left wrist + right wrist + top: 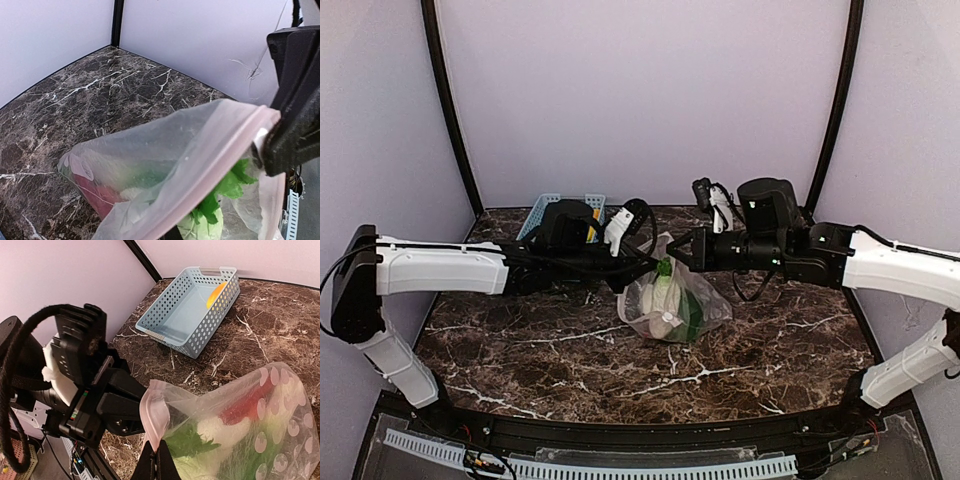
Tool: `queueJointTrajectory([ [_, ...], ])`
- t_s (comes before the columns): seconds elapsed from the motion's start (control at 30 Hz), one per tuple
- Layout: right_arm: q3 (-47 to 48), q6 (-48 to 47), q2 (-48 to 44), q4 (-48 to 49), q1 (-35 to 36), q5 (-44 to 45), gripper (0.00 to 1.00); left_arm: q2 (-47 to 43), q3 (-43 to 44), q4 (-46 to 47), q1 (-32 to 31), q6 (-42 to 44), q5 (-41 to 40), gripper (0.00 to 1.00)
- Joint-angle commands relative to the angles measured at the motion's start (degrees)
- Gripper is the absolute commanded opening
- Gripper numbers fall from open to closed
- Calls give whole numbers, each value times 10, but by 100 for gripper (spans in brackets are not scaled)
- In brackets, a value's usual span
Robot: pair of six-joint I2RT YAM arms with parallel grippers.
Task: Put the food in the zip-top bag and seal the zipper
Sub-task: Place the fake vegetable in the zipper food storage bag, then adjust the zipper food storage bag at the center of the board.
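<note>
The clear dotted zip-top bag (708, 306) hangs between my two grippers, its bottom on the table. Inside are the green leafy toy (226, 189), the red-orange one (245, 405) and the white one (220, 430). The yellow corn-like toy (216, 295) lies in the blue basket. My left gripper (642, 262) is shut on one end of the pink zipper (210, 175), its fingers mostly hidden under the bag. My right gripper (161, 462) is shut on the other end, and the mouth gapes slightly between them.
The light-blue lattice basket (548, 203) stands at the back left behind my left arm; it also shows in the right wrist view (215, 325). Purple walls close the table on three sides. Dark marble tabletop (570, 350) lies in front of the bag.
</note>
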Motion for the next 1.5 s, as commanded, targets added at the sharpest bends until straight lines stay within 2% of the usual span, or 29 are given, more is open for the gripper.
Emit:
queueJointTrajectory([
  [0.0,-3,6,-13,41,3,-9,0,21,34,-31,-19,-18,-97,1],
  [0.17,-5,5,-14,43,3,-4,0,34,44,-49,-33,-41,-181,1],
  [0.27,-11,5,-16,44,3,1,0,27,45,-59,-35,-60,-204,3],
  [0.33,-16,5,-18,44,3,7,0,15,44,-66,-35,-68,-203,10],
  [0.4,-21,6,-24,44,3,15,0,-2,40,-68,-35,-75,-187,27],
  [0.47,-25,6,-28,44,2,17,0,-20,34,-69,-35,-82,-161,39],
  [0.67,-25,-1,-37,42,0,43,0,-82,2,-84,-35,-117,-66,55],
  [0.8,-27,-3,-39,41,-2,48,0,-129,-32,-107,-35,-149,-45,59],
  [0.97,-25,-5,-38,41,-3,49,0,-190,-103,-109,-35,-247,-78,64],
  [1.17,-21,-7,-34,42,-5,45,0,-189,-212,3,-35,-373,-45,70],
  [1.33,-21,-8,-34,43,-5,42,0,-157,-239,51,-35,-408,-32,70],
  [1.47,-23,-7,-36,42,-5,42,0,-127,-220,70,-35,-411,-15,61],
])
